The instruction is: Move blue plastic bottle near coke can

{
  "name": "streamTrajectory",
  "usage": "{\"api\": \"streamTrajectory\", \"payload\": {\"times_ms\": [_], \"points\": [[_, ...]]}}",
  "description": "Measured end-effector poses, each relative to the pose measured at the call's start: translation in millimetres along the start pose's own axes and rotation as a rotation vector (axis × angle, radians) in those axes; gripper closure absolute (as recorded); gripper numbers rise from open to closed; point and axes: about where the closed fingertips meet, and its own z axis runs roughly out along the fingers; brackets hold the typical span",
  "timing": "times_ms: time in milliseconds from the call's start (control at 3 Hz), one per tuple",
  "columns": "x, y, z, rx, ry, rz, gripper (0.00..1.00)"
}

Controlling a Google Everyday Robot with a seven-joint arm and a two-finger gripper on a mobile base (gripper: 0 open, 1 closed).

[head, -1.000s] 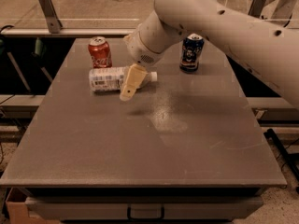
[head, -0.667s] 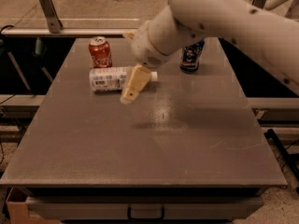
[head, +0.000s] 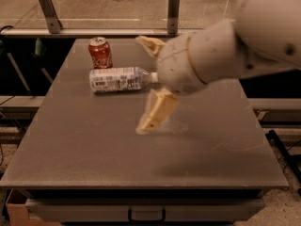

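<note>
Gripper: the gripper (head: 140, 84) hangs over the middle of the table (head: 84, 145), in the centre of the frame, just right of the bottle's cap end.
Fingers: the two tan fingers (head: 157, 109) are spread wide apart, one pointing to the upper left and one to the lower left. Nothing is between them.
Blue plastic bottle: the blue plastic bottle (head: 117, 79) lies on its side in the upper left part of the table, with its white cap to the right.
Coke can: the coke can (head: 100, 53) stands upright just above the bottle in the frame, at its left end.
Progress: I judge that the bottle is already near the can, so little seems left to do.
Risk, rolling: a round bottle on its side can roll away if a finger or the wrist brushes it.
Risk, can: a push on the bottle toward the upper left may knock over the can, because the two are so close together.
Risk, cap: a touch on the cap end alone would turn the bottle around.
Hidden: the thick arm (head: 225, 51) covers the upper right part of the table, and what is behind it cannot be seen.
Unclear: whether the bottle touches the can I cannot tell, but the fingers are well above the surface.
</note>
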Motion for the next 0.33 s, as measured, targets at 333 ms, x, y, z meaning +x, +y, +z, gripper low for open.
{"api": "streamTrajectory", "payload": {"times_ms": [333], "points": [[22.0, 27.9, -76.0, 0.124, 0.061, 0.038, 0.0]]}}
